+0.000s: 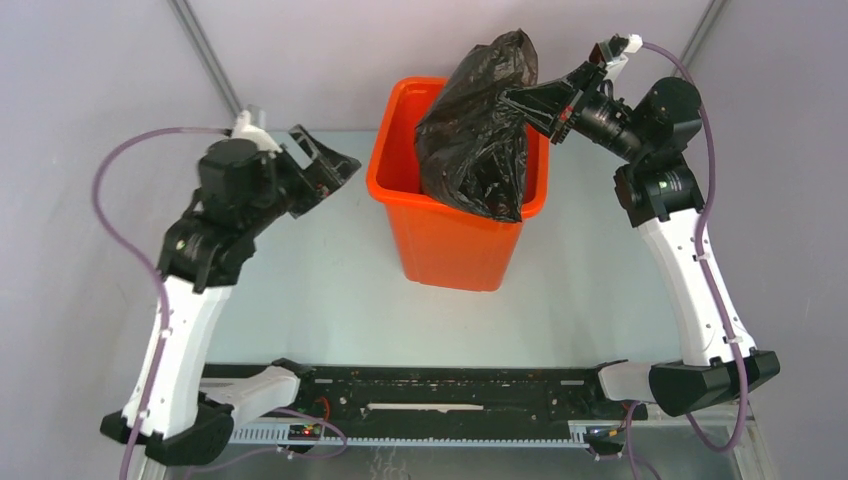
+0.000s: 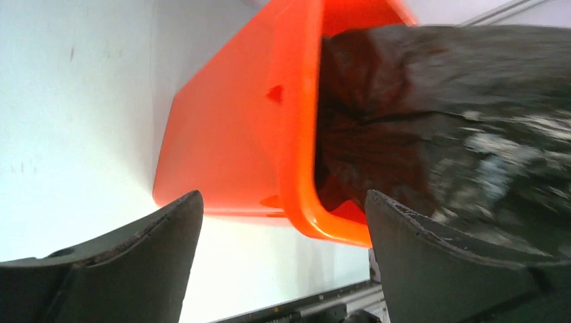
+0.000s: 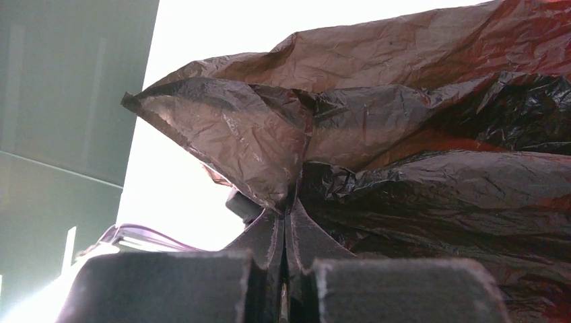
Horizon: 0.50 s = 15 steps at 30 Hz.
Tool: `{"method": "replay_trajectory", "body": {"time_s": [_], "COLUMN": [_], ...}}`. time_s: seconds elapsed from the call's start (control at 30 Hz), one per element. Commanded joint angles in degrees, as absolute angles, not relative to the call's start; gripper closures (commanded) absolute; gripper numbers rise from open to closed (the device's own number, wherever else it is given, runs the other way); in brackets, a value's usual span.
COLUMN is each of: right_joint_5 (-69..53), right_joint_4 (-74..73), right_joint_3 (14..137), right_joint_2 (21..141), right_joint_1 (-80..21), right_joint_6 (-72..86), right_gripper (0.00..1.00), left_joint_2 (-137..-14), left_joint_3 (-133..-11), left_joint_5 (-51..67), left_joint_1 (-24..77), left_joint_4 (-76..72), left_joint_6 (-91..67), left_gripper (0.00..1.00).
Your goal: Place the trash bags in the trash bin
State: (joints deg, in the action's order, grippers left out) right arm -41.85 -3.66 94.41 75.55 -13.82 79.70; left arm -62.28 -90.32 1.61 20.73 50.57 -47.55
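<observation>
The orange trash bin stands upright at the table's middle. The black trash bag hangs into it, bulging above the rim and draped over the front right edge. My right gripper is shut on the bag's upper right side, above the bin's right rim; in the right wrist view the closed gripper pinches a fold of the crinkled film. My left gripper is open and empty just left of the bin; its wrist view shows the bin's wall and the bag inside, between the open gripper.
The bin stands on a pale table. A black rail with the arm bases runs along the near edge. Grey walls with slanted metal posts close off the back.
</observation>
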Motion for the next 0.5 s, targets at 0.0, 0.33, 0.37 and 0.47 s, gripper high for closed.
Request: {"method": "replay_trajectory", "body": {"time_s": [0.0, 0.33, 0.37, 0.47], "right_joint_5": [-41.43, -41.25, -41.18, -41.05], "right_joint_4": [-1.0, -1.68, -1.95, -1.56], "right_joint_3": [94.88, 96.84, 96.8, 96.23], "right_joint_2": [74.78, 76.69, 76.62, 76.56], "right_joint_1": [-13.39, -14.83, -14.77, -14.77], "right_joint_6": [80.42, 79.42, 79.17, 79.3], "right_gripper": [1.0, 1.0, 1.0, 1.0], "left_joint_2": [-57.24, -68.76, -71.81, -81.49], "left_joint_3": [-96.91, -113.26, -117.81, -132.68], "left_joint_5": [2.18, -9.56, -14.07, -24.17], "left_joint_1": [21.74, 55.79, 58.75, 64.0], "left_joint_4": [49.38, 39.73, 42.67, 52.21], "left_joint_6": [-38.91, -24.83, -22.12, -17.81], "left_gripper": [0.08, 0.04, 0.04, 0.05]}}
